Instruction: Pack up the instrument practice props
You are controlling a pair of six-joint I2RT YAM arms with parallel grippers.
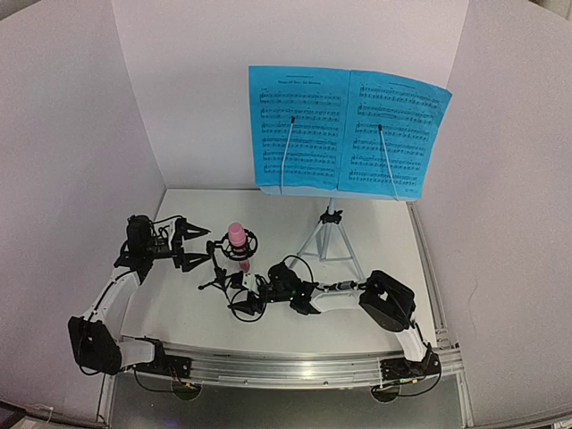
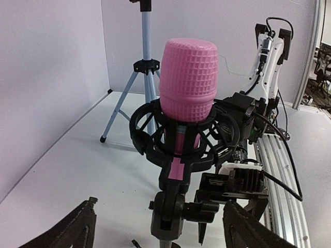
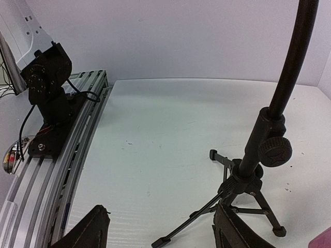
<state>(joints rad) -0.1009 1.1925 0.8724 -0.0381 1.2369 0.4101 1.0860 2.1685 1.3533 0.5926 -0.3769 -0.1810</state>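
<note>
— Left tool [image 1: 202, 248] hangs released, jaws wide, aimed at the mic [image 2: 187, 77] and not touching it.
— And the mic?
— Upright in the ring of its black stand [image 2: 170, 206], mid-worktop [image 1: 183, 308], between both arms.
— Right tool [image 3: 161, 213]?
— Released too, fingers spread low by that stand's legs; contact, I cannot tell. Blue pages [image 1: 349, 132] sit on the music stand [image 1: 332, 234] at the back.

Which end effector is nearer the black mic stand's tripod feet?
Right. The right end effector sits at the tripod feet; the left end effector faces the pink microphone higher up.
</note>
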